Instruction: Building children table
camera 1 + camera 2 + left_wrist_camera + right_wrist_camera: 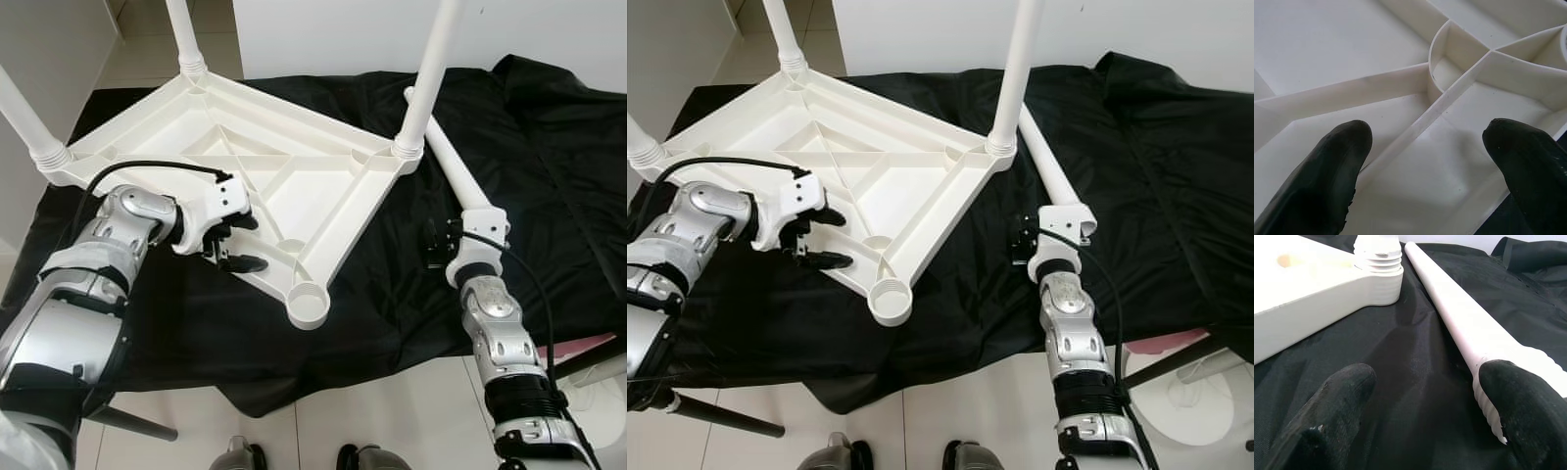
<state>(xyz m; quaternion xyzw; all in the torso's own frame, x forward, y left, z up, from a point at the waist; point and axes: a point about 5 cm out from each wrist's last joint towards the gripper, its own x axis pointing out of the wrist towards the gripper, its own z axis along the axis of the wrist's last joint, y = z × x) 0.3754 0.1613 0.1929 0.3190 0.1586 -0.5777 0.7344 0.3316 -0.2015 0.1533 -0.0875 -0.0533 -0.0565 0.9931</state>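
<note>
Left pincer fingers parted, right pincer parted, both arms extended forward

Nothing legible anywhere: the white tabletop lies with its underside up and shows bare plastic ribs, the loose leg is plain white, and the black cloth is unmarked.

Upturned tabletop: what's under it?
The white tabletop lies on a black cloth, which spreads out past it. The loose leg rests there too. Whatever supports the cloth is covered.
</note>
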